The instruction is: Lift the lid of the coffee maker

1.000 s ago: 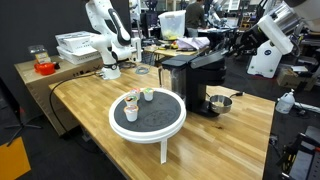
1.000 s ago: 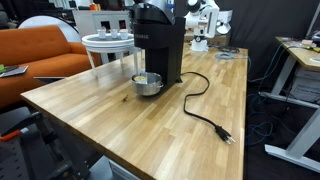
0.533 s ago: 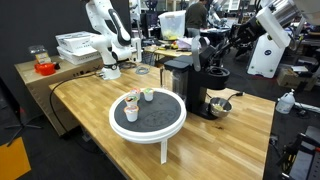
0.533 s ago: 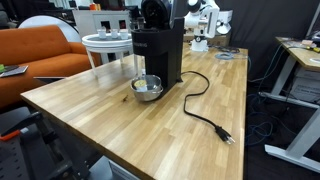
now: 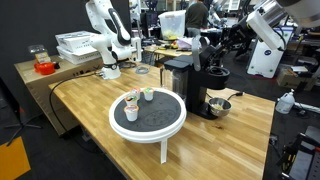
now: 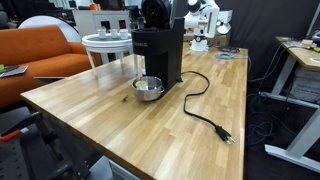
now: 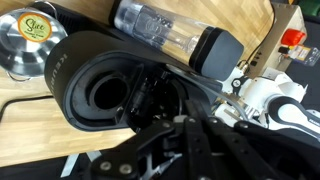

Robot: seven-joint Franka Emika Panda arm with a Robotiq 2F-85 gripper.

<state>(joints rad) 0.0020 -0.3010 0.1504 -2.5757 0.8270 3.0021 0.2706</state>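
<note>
The black coffee maker [image 5: 188, 88] stands on the wooden bench and shows in both exterior views [image 6: 160, 55]. Its lid [image 5: 214, 60] is tilted up off the head, also seen raised in an exterior view [image 6: 153, 11]. My gripper [image 5: 224, 44] is at the raised lid, just above it. In the wrist view the head's round black opening [image 7: 100, 92] lies open under the dark fingers of my gripper [image 7: 178, 120]. The fingers lie close together and look shut. They do not pinch the lid.
A steel bowl [image 5: 219, 101] sits at the machine's base, also in the wrist view [image 7: 28, 35]. A round white table [image 5: 147, 117] with cups [image 5: 132, 103] stands beside it. A black power cord [image 6: 205, 110] trails across the bench. The clear water tank [image 7: 165, 42] is on the machine's side.
One second ago the lid lay flat and my arm was already at the machine. The gripper moved a little and the lid swung up; the gripper is still moving.
</note>
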